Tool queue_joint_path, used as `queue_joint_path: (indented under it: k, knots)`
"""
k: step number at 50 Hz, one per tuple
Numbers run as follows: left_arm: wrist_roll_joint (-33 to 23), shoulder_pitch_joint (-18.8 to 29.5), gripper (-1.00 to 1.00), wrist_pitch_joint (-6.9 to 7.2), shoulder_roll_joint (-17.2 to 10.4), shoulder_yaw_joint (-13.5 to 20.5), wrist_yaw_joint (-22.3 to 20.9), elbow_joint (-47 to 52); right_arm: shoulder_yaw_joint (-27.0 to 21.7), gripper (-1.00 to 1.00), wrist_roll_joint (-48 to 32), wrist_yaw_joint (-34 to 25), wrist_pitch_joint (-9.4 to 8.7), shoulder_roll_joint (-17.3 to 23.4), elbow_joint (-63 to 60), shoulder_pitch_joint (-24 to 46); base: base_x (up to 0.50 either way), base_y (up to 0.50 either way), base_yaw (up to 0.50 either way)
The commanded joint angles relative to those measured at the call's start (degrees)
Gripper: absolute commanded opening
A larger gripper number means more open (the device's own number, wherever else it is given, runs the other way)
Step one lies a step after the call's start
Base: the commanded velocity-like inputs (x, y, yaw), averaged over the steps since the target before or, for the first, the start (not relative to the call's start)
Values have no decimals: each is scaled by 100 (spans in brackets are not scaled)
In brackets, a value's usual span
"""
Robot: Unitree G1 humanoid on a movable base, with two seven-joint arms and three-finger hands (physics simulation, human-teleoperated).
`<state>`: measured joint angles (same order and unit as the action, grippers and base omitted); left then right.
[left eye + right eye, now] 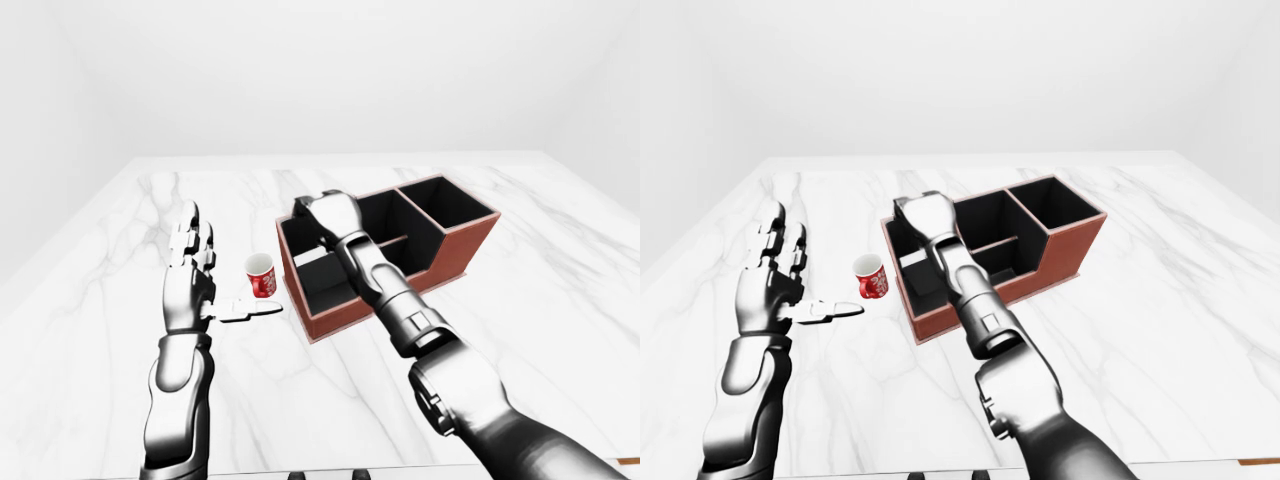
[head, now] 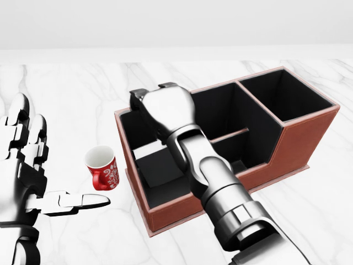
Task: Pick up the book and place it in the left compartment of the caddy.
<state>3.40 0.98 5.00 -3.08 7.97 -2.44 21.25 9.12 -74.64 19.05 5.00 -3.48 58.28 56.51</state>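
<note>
Book (image 2: pixel 154 163) lies inside caddy's (image 2: pixel 309 130) left compartment; right hand (image 2: pixel 165 107) hovers above, finger state untellable; left hand (image 2: pixel 27 165) spread. Next: retreat clear.

Your caddy (image 2: pixel 287 144) sits on the marble at a slant, a red-brown box with black-lined compartments, its top open. In the left compartment (image 2: pixel 160 182) the book (image 2: pixel 157 165) shows as a dark slab with a pale top edge, leaning and partly hidden.
</note>
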Motion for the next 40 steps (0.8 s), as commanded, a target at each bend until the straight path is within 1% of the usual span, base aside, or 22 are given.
queue_joint_path:
  k: [1,3,5,10,12,13,14,15,17,19,21,23,25,26,29,30,31,33,34,35,36,40]
  knots:
    - [-8,-1,100,0,6,-14,4,79,-119,4,332,-1499,0,19,-2889,-736,0,0,0]
    - [5,2,100,0,0,5,1,102,-129,4,387,-1829,0,6,-3455,-861,0,0,0]
    - [21,0,100,0,-5,26,-2,131,-167,5,551,-2317,0,-54,-4345,-1015,0,0,0]
    - [34,27,100,0,-15,38,0,192,-229,7,927,-3053,0,-138,-5527,-1124,0,0,0]
    - [40,20,100,0,-12,40,2,242,-254,8,1073,-3178,-13,-118,-5751,-1139,0,0,0]
    - [42,15,100,0,-12,42,2,264,-306,9,1276,-3300,-128,-141,-5905,-1178,0,0,0]
    - [46,4,100,0,-13,49,1,299,-370,11,1522,-3429,-286,-150,-6106,-1240,0,0,0]
    - [52,7,100,0,-18,62,-3,309,-389,14,1630,-3448,-382,-90,-6259,-1282,0,0,0]
    - [59,15,100,0,-26,83,-4,330,-444,15,1793,-3367,-435,51,-6458,-1330,0,0,0]
    - [54,22,100,0,-29,90,-2,334,-546,16,2279,-3491,-791,22,-6734,-1447,0,0,0]
    - [40,36,100,0,-26,83,7,299,-711,19,2866,-3299,-983,144,-6803,-1556,0,0,0]
    - [17,41,100,0,-19,52,14,279,-716,22,3398,-3181,-1000,235,-6868,-1681,0,0,0]
    - [-12,31,100,0,-8,18,20,277,-766,31,3896,-3062,-1000,297,-6959,-1849,0,0,0]
    - [-27,43,100,0,-8,9,29,278,-882,35,4339,-2956,-1000,268,-7110,-2015,0,0,0]
    - [-62,76,100,0,-8,-20,38,256,-887,40,4943,-2748,-1000,416,-7250,-2295,0,0,0]
    - [-71,88,100,0,-8,-28,41,253,-902,45,5130,-2681,-1000,432,-7304,-2374,0,0,0]
    - [-82,104,100,0,-8,-40,45,251,-932,57,5401,-2680,-1000,428,-7406,-2506,0,0,0]
    - [-112,124,100,0,-6,-64,55,239,-942,61,5700,-2595,-1000,471,-7481,-2681,0,0,0]
    - [-122,127,100,0,-2,-74,58,235,-961,69,5839,-2551,-1000,501,-7492,-2795,0,0,0]
    - [-134,130,100,0,2,-87,61,228,-960,69,5934,-2523,-1000,534,-7497,-2871,0,0,0]
    - [-147,131,100,0,6,-99,64,221,-963,76,6018,-2496,-1000,555,-7500,-2935,0,0,0]
    - [-164,160,100,0,17,-112,82,142,-1091,89,6758,-2341,-1000,536,-7559,-3172,0,0,0]
